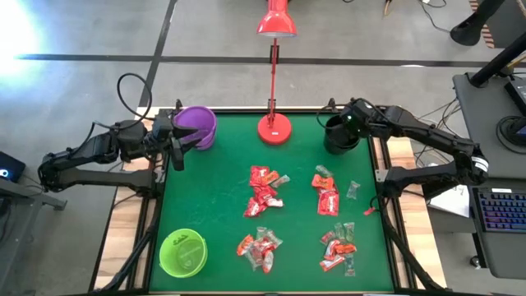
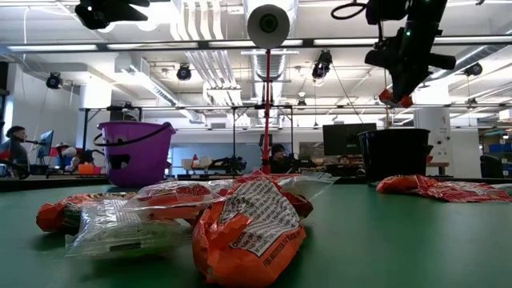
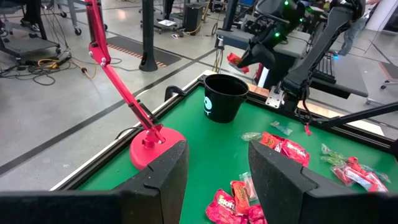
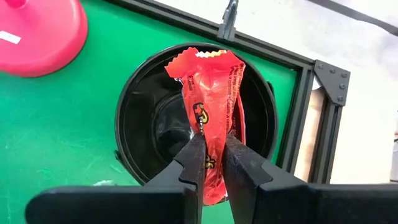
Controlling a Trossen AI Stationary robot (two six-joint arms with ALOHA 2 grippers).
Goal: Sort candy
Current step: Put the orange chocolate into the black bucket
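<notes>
On the worktop, one bucket stands at the far left corner, another far right, the lamp base between them — a third bucket near left, candy heaped centre and right.

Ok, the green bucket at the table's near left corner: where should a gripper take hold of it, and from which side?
Probably the rim of the green bucket, from straight above: it stands upright with its mouth open upward, so one finger can go inside the wall and one outside. Its side toward the candy looks unobstructed.
</notes>
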